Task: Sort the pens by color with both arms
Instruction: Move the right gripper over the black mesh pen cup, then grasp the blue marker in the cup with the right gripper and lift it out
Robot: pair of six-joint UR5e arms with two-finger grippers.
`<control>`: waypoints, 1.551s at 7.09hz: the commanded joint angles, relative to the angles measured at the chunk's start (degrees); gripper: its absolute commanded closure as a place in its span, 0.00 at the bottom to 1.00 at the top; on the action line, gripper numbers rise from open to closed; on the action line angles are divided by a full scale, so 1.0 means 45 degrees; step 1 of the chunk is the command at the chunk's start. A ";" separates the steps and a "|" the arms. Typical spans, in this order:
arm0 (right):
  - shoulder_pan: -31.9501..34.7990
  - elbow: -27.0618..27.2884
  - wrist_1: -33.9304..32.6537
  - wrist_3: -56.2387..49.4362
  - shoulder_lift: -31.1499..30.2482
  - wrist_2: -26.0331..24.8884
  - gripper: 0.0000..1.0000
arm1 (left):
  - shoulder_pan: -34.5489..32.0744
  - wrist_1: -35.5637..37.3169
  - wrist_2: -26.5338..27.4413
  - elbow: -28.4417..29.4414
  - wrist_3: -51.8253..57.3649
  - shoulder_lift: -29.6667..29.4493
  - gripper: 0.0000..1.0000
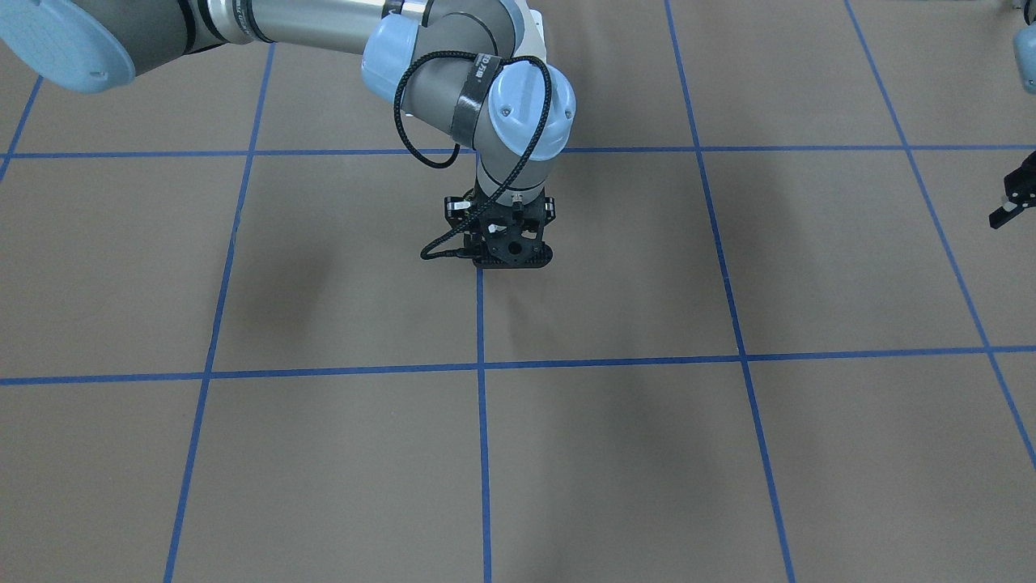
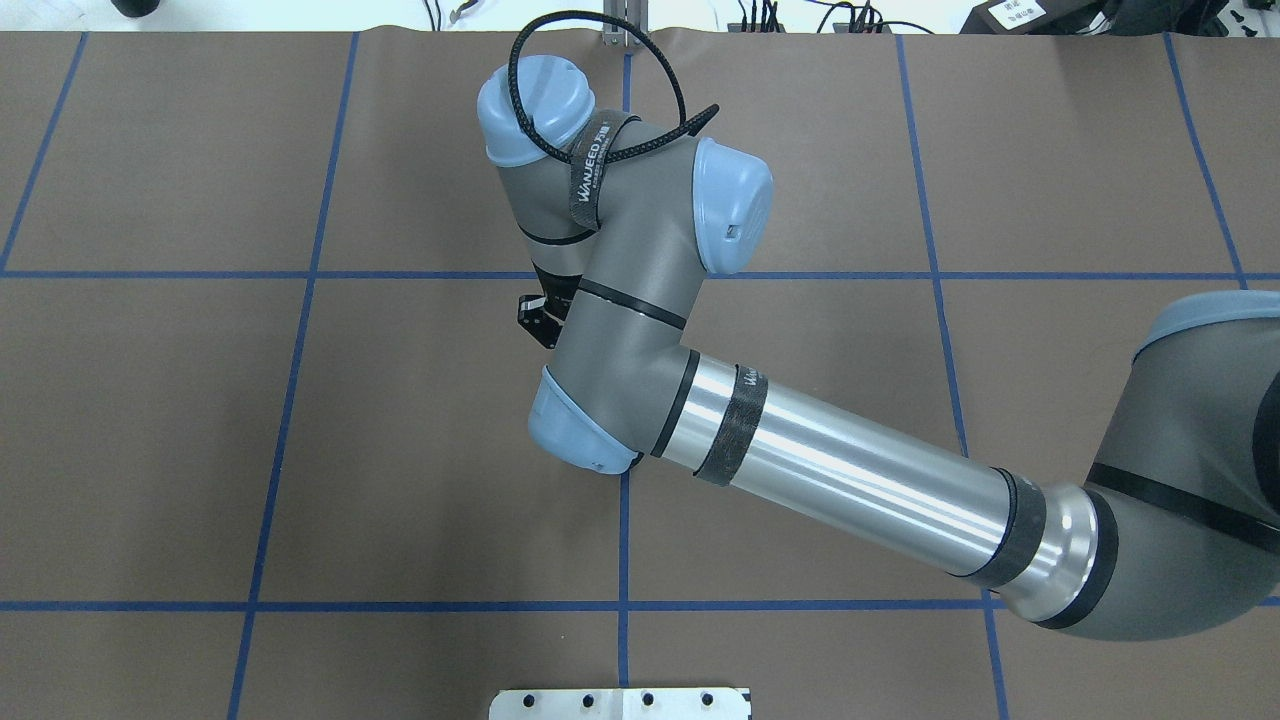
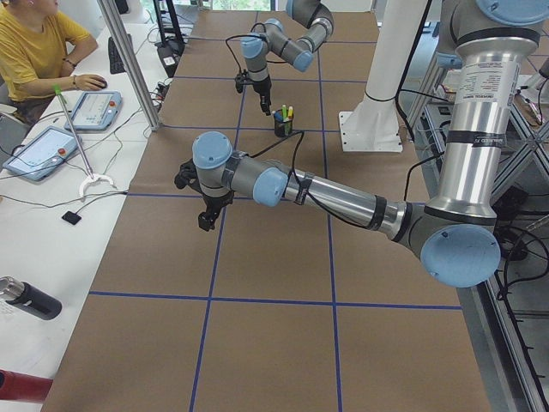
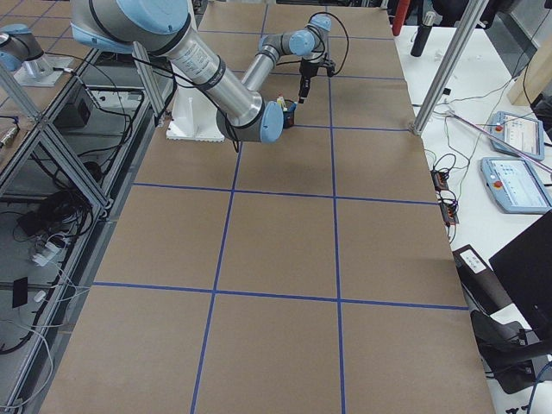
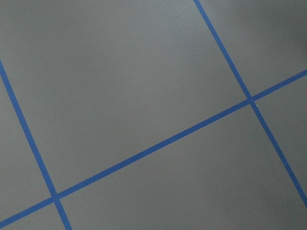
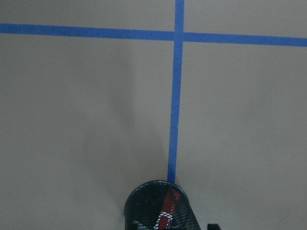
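Black mesh cup [image 3: 281,130] sitting on brown blue-taped bench [image 1: 728,453] nr white pedestal [image 3: 371,129]. Bright green pen [image 3: 283,111] and yellow pen [image 3: 290,112] sticking up from it; white pen w/ red ends [image 6: 167,210] showing thru mesh. Near cup, right arm's black end effector [image 1: 511,247] hanging, pointing down. Well apart, left arm's black end effector [image 3: 206,219] hovering over bare bench. Fingers apart on right one; left one's, apart or together: can't tell.

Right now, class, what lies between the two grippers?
Nothing: between the left gripper and the right gripper the table is bare, crossed only by blue tape. The front-facing view shows it.
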 commanded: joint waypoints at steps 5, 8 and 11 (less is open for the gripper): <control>-0.0093 0.0071 0.0019 -0.0028 -0.0224 0.0115 0.60 | -0.0019 0.0000 -0.0019 -0.0043 0.0000 0.0009 0.00; -0.0093 0.0148 -0.0039 -0.0028 -0.0244 0.0135 0.88 | 0.0000 0.0000 -0.0019 -0.0043 0.0000 0.0009 0.00; 0.0023 0.1138 -0.0796 0.0011 -0.0146 -0.0059 1.00 | 0.0000 0.0000 0.0000 -0.0024 0.0000 0.0009 0.00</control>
